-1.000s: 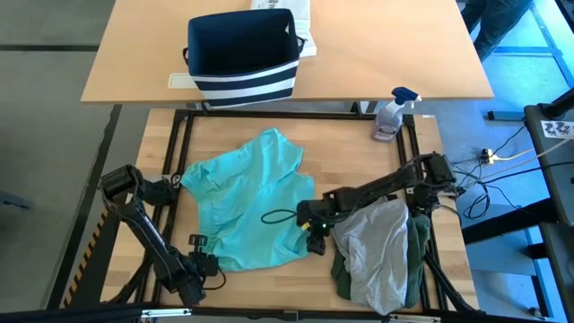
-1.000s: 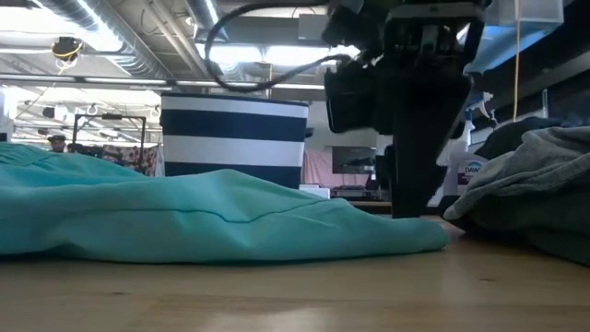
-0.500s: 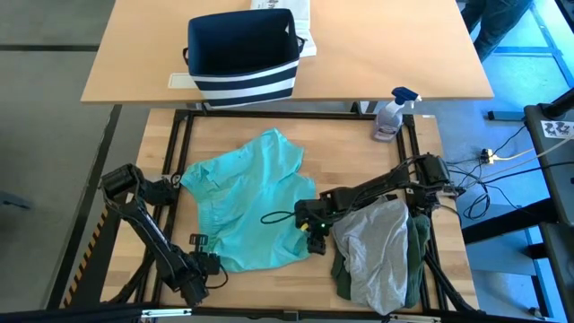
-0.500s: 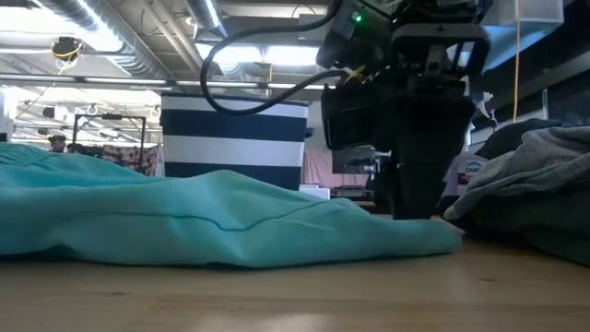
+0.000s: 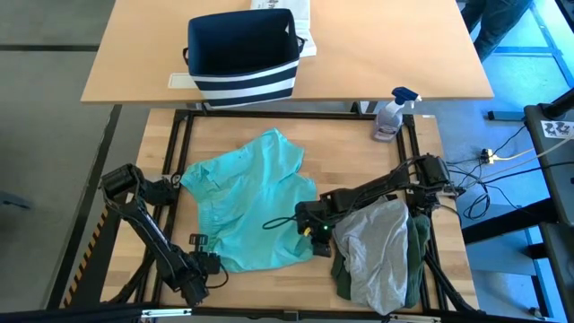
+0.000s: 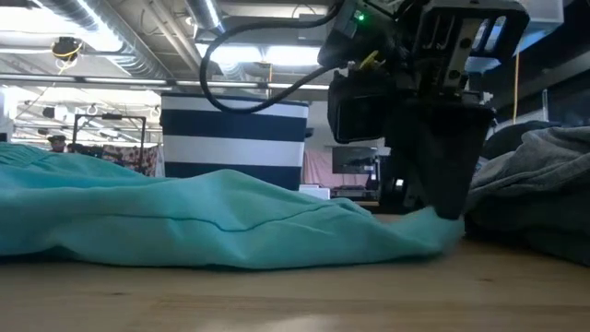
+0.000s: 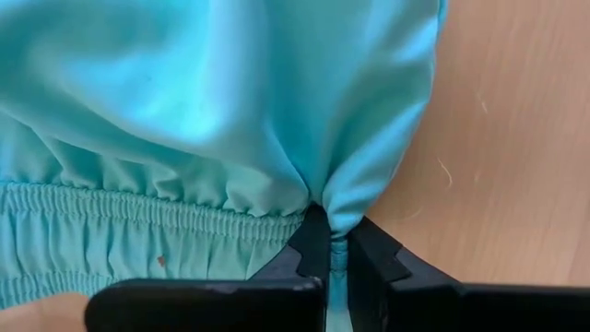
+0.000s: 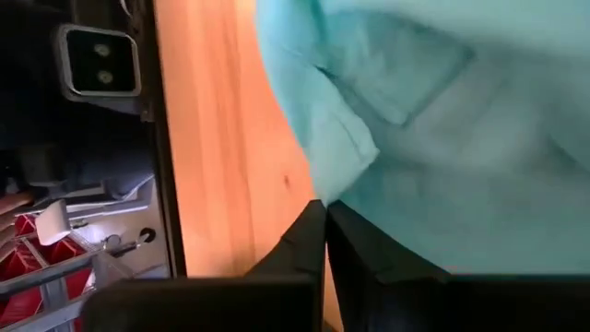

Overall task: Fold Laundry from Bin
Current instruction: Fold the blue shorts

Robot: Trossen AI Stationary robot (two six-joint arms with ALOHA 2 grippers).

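Right tool now clamped, apparently on teal garment edge; left tool pinching its hem.

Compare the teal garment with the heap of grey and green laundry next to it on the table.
The teal-green cloth garment lies spread nearly flat at the table's middle; the light grey and dark green garment heap is bunched to the right. Both grippers pinch the teal one's edges, left gripper and right gripper; neither holds the heap. Both are soft cloth, out of the bin.

Industrial lab space: exposed ceiling ducts, strip lights, floor cables.
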